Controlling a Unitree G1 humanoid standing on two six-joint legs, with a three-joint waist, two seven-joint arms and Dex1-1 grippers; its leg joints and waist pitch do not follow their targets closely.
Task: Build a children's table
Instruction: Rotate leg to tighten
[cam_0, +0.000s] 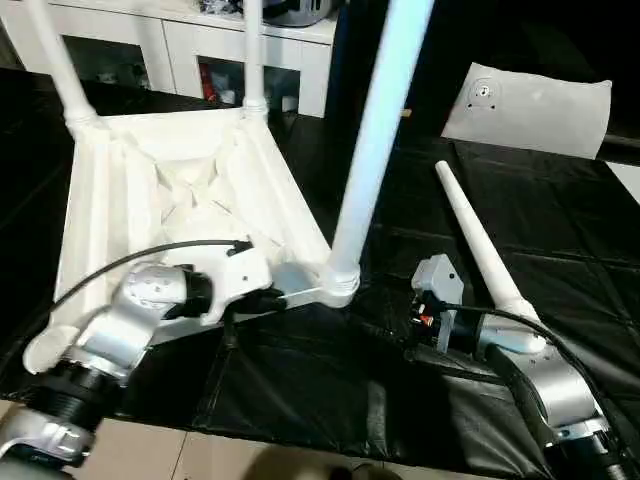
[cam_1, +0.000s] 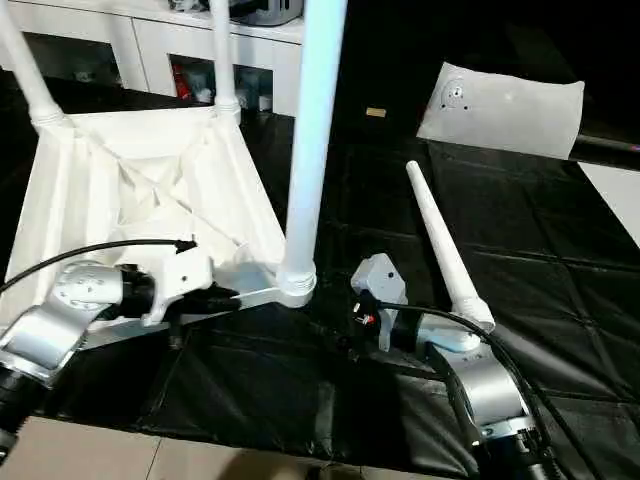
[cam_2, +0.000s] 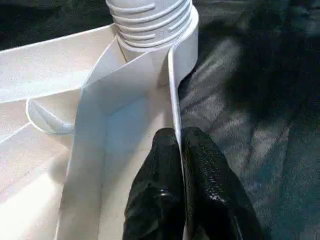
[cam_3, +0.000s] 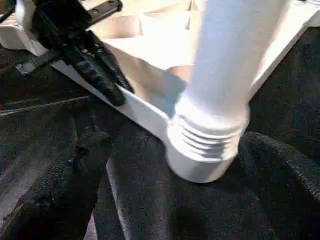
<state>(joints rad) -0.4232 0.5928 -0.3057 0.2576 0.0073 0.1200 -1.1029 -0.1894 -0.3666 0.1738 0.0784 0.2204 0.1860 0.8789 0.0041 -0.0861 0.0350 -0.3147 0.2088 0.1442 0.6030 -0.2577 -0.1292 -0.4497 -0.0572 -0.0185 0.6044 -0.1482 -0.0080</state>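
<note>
White table top (cam_0: 120, 190): the left gripper (cam_2: 179, 145) pinches its rim at centre frame. The right gripper (cam_3: 165, 165) spreads wide around the corner socket (cam_3: 200, 160). A loose leg (cam_0: 475, 235) lies at the right in the head view.

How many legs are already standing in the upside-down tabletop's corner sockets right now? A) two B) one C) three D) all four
C: three legs stand in sockets, at the far left corner, the far right corner and the near corner, while the fourth leg lies loose on the black cover beside the tabletop.
</note>
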